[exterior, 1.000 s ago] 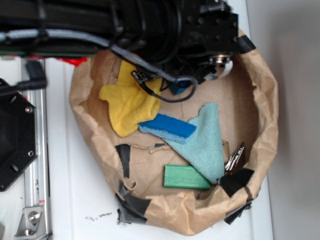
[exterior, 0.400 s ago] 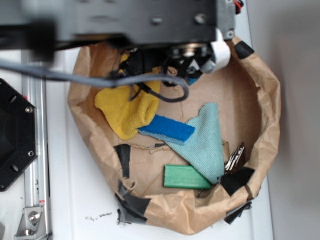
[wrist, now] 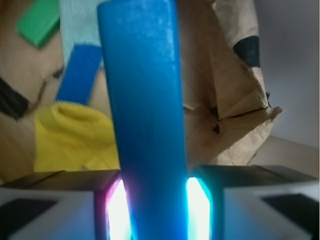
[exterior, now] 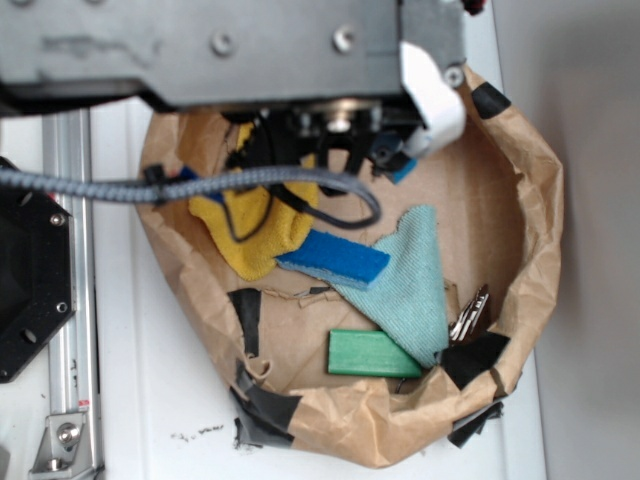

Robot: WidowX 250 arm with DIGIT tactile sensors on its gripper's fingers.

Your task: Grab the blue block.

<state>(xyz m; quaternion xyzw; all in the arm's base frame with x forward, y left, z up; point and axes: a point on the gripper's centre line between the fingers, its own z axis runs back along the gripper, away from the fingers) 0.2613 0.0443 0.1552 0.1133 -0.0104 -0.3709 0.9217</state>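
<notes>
Gripper [wrist: 152,200] raised, jaws clamped — a slim bar between them

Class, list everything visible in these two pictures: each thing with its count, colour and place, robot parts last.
slim sky-blue block: one, clamped between the gripper's pads, off the floor
royal-blue sponge slab: one, bag centre
green block: one, near front wall
yellow cloth: one, left
teal cloth: one, right of centre
metal keys: silver, right wall
brown paper bag: one, black tape patches
gripper: one, shut
</notes>
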